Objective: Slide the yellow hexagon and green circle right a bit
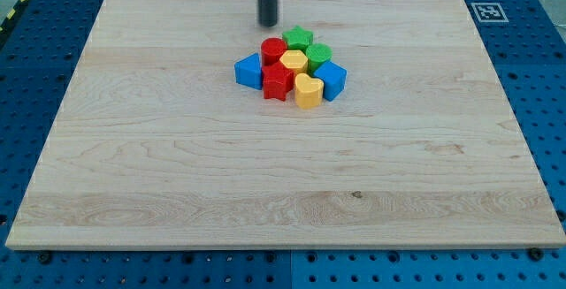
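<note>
My tip (pixel 267 24) rests on the pale wooden table (pixel 177 165), just above the view's top-left of a tight cluster of 8 plastic blocks; the tool is a bare dark rod with nothing clamped. The yellow hexagon block (pixel 294 61) sits mid-cluster, touching the green circle block (pixel 318 56) on its right.

My tip: my tip (pixel 267 24) stands on the wooden board (pixel 133 165), just at 11 o'clock of the cluster, apart from the blocks.
Cluster centre: yellow hexagon (pixel 294 61).
12 o'clock: green star (pixel 299 37).
2 o'clock: green circle (pixel 318 56) (touching the hexagon).
10 o'clock: red cylinder (pixel 273 49), nearest my tip.
9 o'clock: blue triangle (pixel 249 71).
7 o'clock: red star (pixel 277 82).
5 o'clock: yellow heart (pixel 307 90).
4 o'clock: blue cube (pixel 332 79).
</note>
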Motion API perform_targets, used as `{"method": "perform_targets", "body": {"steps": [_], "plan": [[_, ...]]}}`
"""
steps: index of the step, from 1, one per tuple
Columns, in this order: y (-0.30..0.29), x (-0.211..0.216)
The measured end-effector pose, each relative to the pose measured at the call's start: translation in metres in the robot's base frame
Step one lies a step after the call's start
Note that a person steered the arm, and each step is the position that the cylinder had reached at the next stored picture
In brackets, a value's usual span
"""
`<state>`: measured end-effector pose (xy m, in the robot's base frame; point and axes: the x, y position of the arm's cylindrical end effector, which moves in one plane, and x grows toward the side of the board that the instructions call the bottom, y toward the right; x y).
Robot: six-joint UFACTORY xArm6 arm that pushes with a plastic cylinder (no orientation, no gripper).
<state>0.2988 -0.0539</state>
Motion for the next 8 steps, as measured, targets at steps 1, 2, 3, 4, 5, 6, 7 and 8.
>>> {"method": "perform_targets", "body": {"steps": [1,2,3,4,5,6,7,8], "plan": [[-0.026,0.033],[-0.026,0.033],[-0.026,0.036],[-0.026,0.036],[-0.022,0.058],[-0.009,0.093],[-0.009,0.093],[0.015,0.093]]}}
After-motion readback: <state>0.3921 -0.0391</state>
